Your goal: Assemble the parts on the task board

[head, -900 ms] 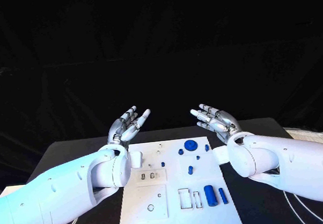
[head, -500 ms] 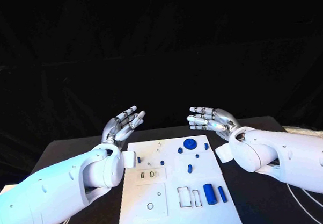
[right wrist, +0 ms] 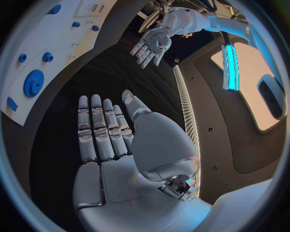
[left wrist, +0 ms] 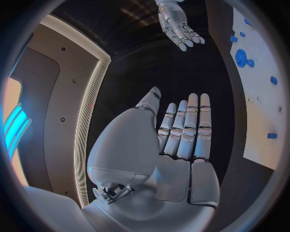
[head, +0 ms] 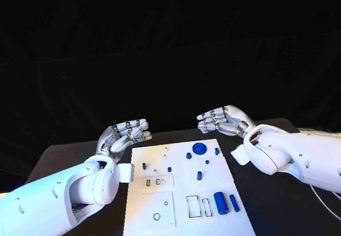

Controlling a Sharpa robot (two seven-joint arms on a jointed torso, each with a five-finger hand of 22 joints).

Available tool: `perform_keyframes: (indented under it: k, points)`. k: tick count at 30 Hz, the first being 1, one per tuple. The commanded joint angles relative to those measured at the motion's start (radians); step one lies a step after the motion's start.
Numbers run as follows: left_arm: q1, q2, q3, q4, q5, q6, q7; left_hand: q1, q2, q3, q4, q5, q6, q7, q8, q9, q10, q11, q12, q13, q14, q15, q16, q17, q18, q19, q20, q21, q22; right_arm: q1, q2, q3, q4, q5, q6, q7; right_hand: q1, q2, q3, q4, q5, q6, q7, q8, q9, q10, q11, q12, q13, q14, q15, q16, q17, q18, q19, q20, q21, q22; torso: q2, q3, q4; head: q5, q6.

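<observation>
The white task board (head: 160, 216) lies in the middle of the black table. On it are blue parts: a round toothed disc (head: 199, 147) near the far edge, a thick cylinder (head: 220, 202) and a thin bar (head: 235, 203) at the near right. My left hand (head: 125, 134) hovers beyond the board's far left corner and my right hand (head: 222, 119) beyond its far right corner. Both hold nothing. In the wrist views the left hand (left wrist: 181, 140) and the right hand (right wrist: 106, 140) have their fingers stretched out side by side above the dark table.
Small blue pieces (head: 200, 176) dot the board's far half, and outlined slots (head: 194, 206) sit in its near half. White cables (head: 332, 212) trail over the table at the right. The board (left wrist: 263, 96) and the disc (right wrist: 33, 82) lie beside each hand.
Both hands have tipped over from fingers pointing up to fingers levelled and turned inward, and stay at about the same height near the board's far corners. The parts have not moved.
</observation>
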Motion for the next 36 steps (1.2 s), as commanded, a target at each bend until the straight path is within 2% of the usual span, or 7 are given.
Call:
perform_keyframes:
  k: [1, 9, 16, 24, 26, 30, 36]
  points:
    - [0.007, -0.018, 0.001, 0.029, 0.001, 0.053, 0.008, 0.0, 0.01, -0.004, -0.009, -0.003, 0.029, -0.001, 0.007, -0.002, 0.034, -0.008, 0.003, 0.001, 0.04, -0.012, 0.011, 0.009, 0.007, 0.036, -0.012, 0.011, -0.001, 0.015, -0.004, 0.003, -0.007, -0.234, 0.0, -0.009, 0.003, -0.017, 0.051, -0.053, -0.009, 0.098, -0.021, -0.013, 0.004, 0.123, -0.033, -0.019, 0.003, 0.175, -0.052, 0.02, 0.009, 0.015, 0.16, -0.057, 0.058, 0.008, 0.033, -0.0013, 0.0095, -0.01, 0.004]
    - [0.018, -0.078, 0.004, 0.115, 0.001, 0.085, -0.02, -0.004, 0.015, -0.012, -0.012, -0.003, 0.091, -0.02, 0.005, -0.004, 0.119, -0.036, -0.008, 0.001, 0.17, -0.053, 0.046, 0.06, 0.006, 0.146, -0.055, 0.049, 0.004, 0.057, -0.007, 0.011, -0.02, -0.639, 0.082, -0.147, -0.003, -0.045, 0.085, -0.092, -0.016, 0.157, -0.046, -0.016, 0.005, 0.223, -0.071, -0.018, 0.005, 0.337, -0.11, 0.063, 0.04, 0.015, 0.327, -0.13, 0.166, 0.051, 0.084, -0.0044, 0.0274, -0.031, 0.017]
    - [0.031, -0.111, 0.009, 0.187, 0.001, 0.096, -0.036, -0.009, 0.013, -0.016, -0.01, -0.003, 0.092, -0.019, -0.004, -0.006, 0.121, -0.034, -0.021, 0.0, 0.162, -0.05, 0.034, 0.067, 0.003, 0.146, -0.055, 0.044, -0.001, 0.085, -0.002, 0.014, -0.011, -0.87, 0.14, -0.272, -0.038, -0.067, 0.097, -0.09, -0.049, 0.186, -0.07, -0.026, 0.004, 0.261, -0.095, -0.028, 0.004, 0.457, -0.144, 0.198, 0.128, 0.013, 0.427, -0.18, 0.286, 0.115, 0.123, -0.0084, 0.0398, -0.044, 0.031]
    - [0.051, -0.135, 0.012, 0.245, 0.001, 0.098, -0.044, -0.01, 0.012, -0.017, -0.01, -0.003, 0.09, -0.018, -0.008, -0.007, 0.118, -0.033, -0.027, -0.001, 0.16, -0.049, 0.03, 0.07, 0.003, 0.145, -0.055, 0.042, -0.003, 0.104, 0.015, 0.015, 0.0, -1.021, 0.201, -0.362, -0.079, -0.102, 0.141, -0.079, -0.056, 0.188, -0.078, -0.03, 0.003, 0.236, -0.103, -0.027, 0.004, 0.448, -0.152, 0.482, 0.298, 0.01, 0.463, -0.188, 0.423, 0.199, 0.153, -0.0102, 0.0474, -0.052, 0.038]
    - [0.055, -0.139, 0.013, 0.253, 0.001, 0.097, -0.045, -0.01, 0.011, -0.018, -0.01, -0.003, 0.089, -0.017, -0.009, -0.007, 0.118, -0.032, -0.028, -0.001, 0.16, -0.049, 0.03, 0.071, 0.003, 0.145, -0.054, 0.041, -0.003, 0.105, 0.021, 0.015, 0.001, -1.044, 0.216, -0.372, -0.083, -0.106, 0.155, -0.076, -0.053, 0.186, -0.079, -0.03, 0.003, 0.219, -0.099, -0.028, 0.003, 0.453, -0.151, 0.534, 0.333, -0.006, 0.48, -0.187, 0.528, 0.325, 0.159, -0.0101, 0.0477, -0.052, 0.039]
    - [0.06, -0.142, 0.013, 0.26, 0.001, 0.096, -0.047, -0.012, 0.01, -0.019, -0.01, -0.003, 0.087, -0.016, -0.012, -0.008, 0.115, -0.031, -0.032, -0.001, 0.161, -0.048, 0.028, 0.073, 0.003, 0.145, -0.054, 0.04, -0.004, 0.107, 0.03, 0.015, 0.002, -1.072, 0.239, -0.38, -0.089, -0.125, 0.193, -0.064, -0.052, 0.18, -0.08, -0.029, 0.004, 0.198, -0.097, -0.028, 0.003, 0.445, -0.147, 0.802, 0.598, -0.036, 0.505, -0.183, 0.749, 0.585, 0.166, -0.0094, 0.0495, -0.051, 0.041]
    - [0.063, -0.142, 0.013, 0.26, 0.001, 0.095, -0.05, -0.012, 0.01, -0.021, -0.01, -0.003, 0.085, -0.014, -0.015, -0.008, 0.113, -0.03, -0.036, -0.002, 0.162, -0.048, 0.027, 0.075, 0.003, 0.146, -0.054, 0.04, -0.005, 0.107, 0.043, 0.015, -0.002, -1.101, 0.26, -0.384, -0.09, -0.148, 0.236, -0.035, -0.053, 0.18, -0.077, -0.029, 0.004, 0.19, -0.093, -0.028, 0.003, 0.44, -0.141, 0.938, 0.74, -0.049, 0.492, -0.173, 0.886, 0.74, 0.175, -0.01, 0.0503, -0.053, 0.043]
